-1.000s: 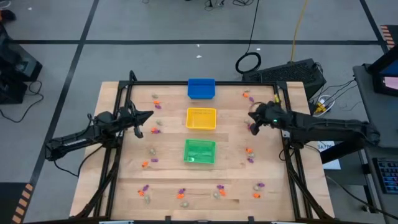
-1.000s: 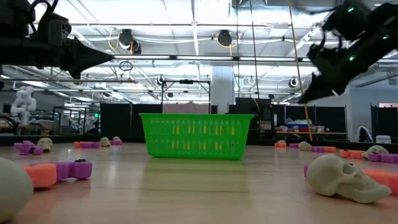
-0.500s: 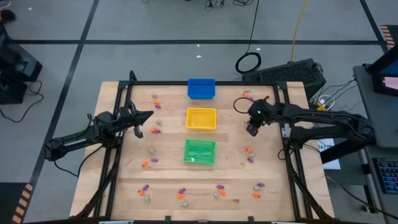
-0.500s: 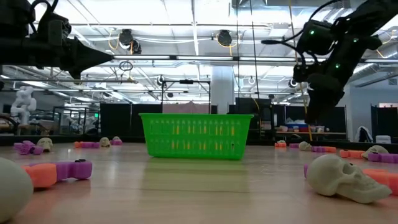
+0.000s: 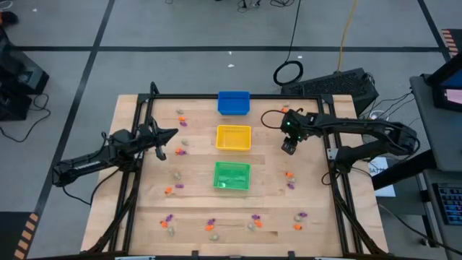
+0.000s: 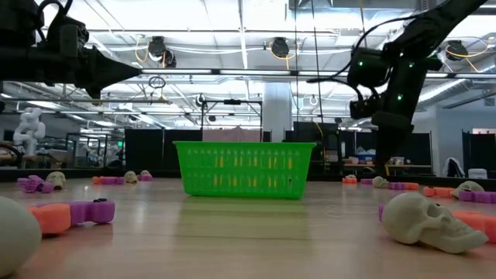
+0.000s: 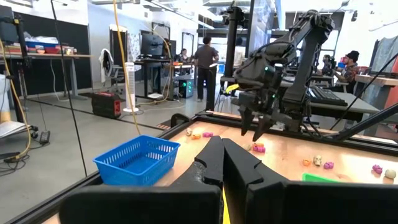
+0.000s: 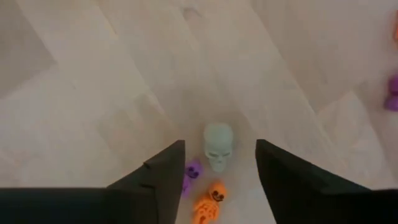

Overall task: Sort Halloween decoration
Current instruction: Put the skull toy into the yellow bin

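Tiny orange, purple and pale Halloween trinkets lie scattered on the wooden table (image 5: 195, 202). My right gripper (image 5: 289, 148) hangs open, pointing steeply down, just right of the yellow bin (image 5: 233, 137). In the right wrist view a pale skull (image 8: 217, 140), a purple trinket (image 8: 193, 170) and an orange one (image 8: 209, 202) lie on the wood below the open fingers (image 8: 165, 180), untouched. My left gripper (image 5: 172, 133) is shut and holds nothing, level above the table's left side, and also shows in its own wrist view (image 7: 222, 155).
The blue bin (image 5: 233, 102), the yellow bin and the green bin (image 5: 232, 175) stand in a row down the table's middle. More trinkets lie at the left (image 5: 179, 152), the right (image 5: 289, 174) and along the near edge (image 5: 209, 225). People stand in the room beyond the table (image 7: 205, 59).
My right gripper has tipped from slanting to steeply downward, sunk a little and opened. The left arm has kept still and no trinket has moved.
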Available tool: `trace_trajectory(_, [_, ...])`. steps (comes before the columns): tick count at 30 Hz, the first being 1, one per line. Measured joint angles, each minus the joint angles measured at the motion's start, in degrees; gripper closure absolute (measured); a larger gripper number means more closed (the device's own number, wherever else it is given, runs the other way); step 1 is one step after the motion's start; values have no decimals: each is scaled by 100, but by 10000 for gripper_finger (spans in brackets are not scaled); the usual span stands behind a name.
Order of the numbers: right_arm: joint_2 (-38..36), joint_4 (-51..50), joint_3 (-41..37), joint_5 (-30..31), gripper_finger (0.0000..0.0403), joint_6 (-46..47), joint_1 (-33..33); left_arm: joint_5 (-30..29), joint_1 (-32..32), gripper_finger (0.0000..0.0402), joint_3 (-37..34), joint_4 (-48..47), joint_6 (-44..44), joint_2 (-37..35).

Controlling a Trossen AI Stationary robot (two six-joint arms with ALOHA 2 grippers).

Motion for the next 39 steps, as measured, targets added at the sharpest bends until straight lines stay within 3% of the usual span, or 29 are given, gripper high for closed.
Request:
trace_trajectory(8, [664, 97, 3, -2, 204, -257, -128, 0, 0, 402, -1, -2, 1, 0])
trace_trajectory(21, [1227, 258, 170, -124, 250, -612, -211, 0, -1, 402, 0, -2, 2, 0])
trace_trajectory(34, [1274, 191, 170, -350, 340, -722, -267, 0, -1, 402, -2, -2, 1, 0])
trace_trajectory(39, [1301, -118, 399, -350, 339, -720, -267, 0, 1, 402, -2, -1, 2, 0])
